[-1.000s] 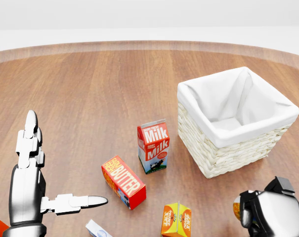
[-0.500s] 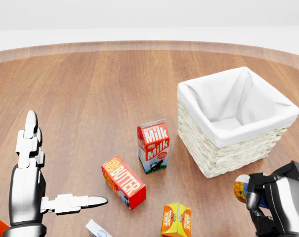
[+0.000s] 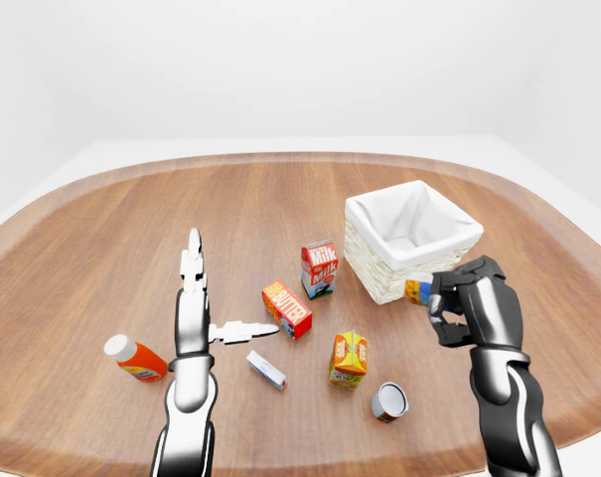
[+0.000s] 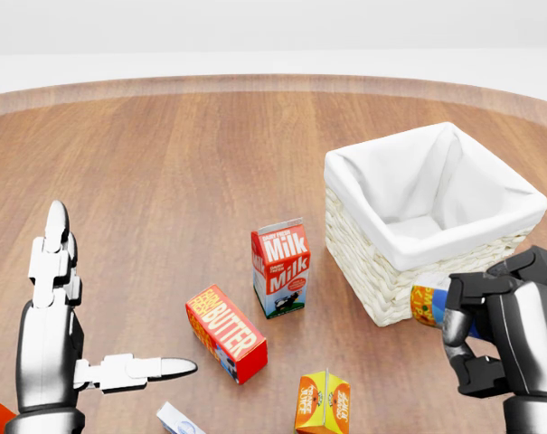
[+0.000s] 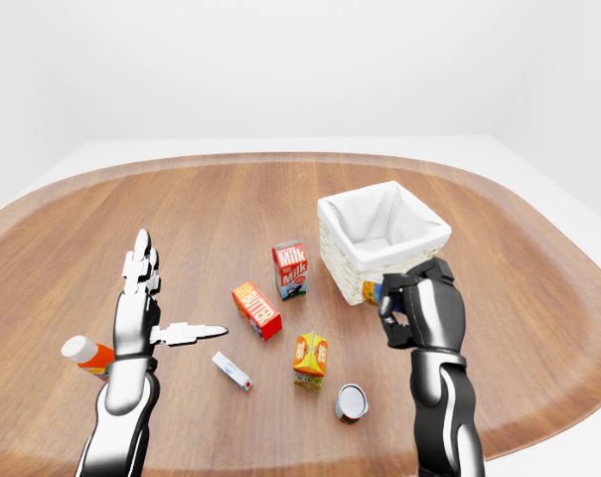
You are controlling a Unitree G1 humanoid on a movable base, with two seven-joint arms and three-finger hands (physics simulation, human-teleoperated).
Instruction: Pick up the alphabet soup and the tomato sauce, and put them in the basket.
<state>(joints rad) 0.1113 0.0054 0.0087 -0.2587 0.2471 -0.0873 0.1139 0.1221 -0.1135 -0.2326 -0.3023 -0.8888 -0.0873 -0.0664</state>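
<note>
- The right hand [image 4: 490, 330] is raised beside the lower right corner of the basket [image 4: 381, 280] in the head view, its dark fingers clamped round a small can with an orange and blue label [image 4: 429, 305]. The label cannot be read, so I cannot tell whether this is the alphabet soup or the tomato sauce. The can is off the counter [image 3: 111, 248] and just beside the wicker wall, not inside.
- The left hand [image 3: 196, 318] stands open, fingers pointing up and thumb pointing right, holding nothing.
- Near that thumb tip lies the butter box [image 3: 287, 309], with the milk carton [image 3: 319, 268] upright above it, left of the basket.
- Lower in the left-eye view are a small white flat pack [image 3: 265, 370], an orange juice carton [image 3: 348, 359] and a second can [image 3: 388, 401] on its side, its open grey end facing the camera; its label is hidden.
- A bottle with a white cap and orange body [image 3: 135, 359] lies at the left, well apart from the basket.
- The basket is lined with white cloth and looks empty.
- The counter is a broad rounded wooden top with a paler rim, its grain running away from the camera.
- Beyond it the floor [image 3: 72, 164] and walls [image 3: 280, 60] are plain white.
</note>
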